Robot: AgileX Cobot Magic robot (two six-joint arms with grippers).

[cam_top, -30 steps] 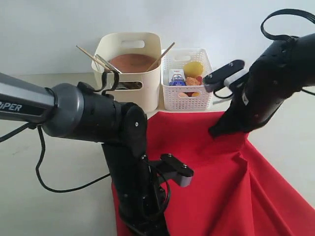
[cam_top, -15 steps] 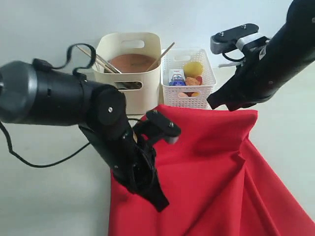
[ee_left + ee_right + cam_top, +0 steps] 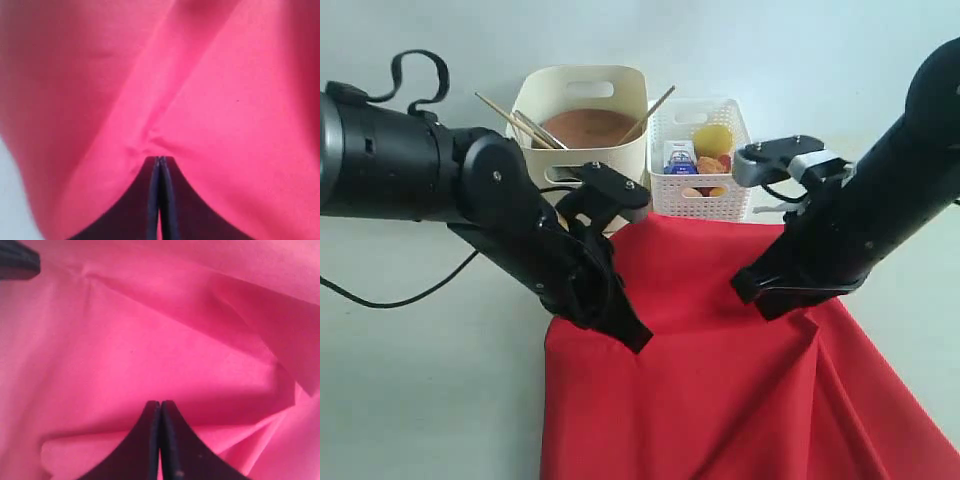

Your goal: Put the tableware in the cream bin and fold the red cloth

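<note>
Two pincers of mine are both clamped together on the red cloth (image 3: 720,400). My left pincer (image 3: 159,161) pinches a puckered fold of it, and my right pincer (image 3: 160,405) grips it nearer the white lattice basket (image 3: 705,200). The cloth lies on the bench (image 3: 420,380), just beside the cream bin (image 3: 620,185), which holds the round brown plate (image 3: 585,127) and two wooden chopsticks (image 3: 505,112).

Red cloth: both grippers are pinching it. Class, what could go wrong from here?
The left gripper and right gripper each hold only a small pinch of the red cloth, so it might slip free. The left arm passes close to the cream bin; a swing could knock its chopsticks.
</note>
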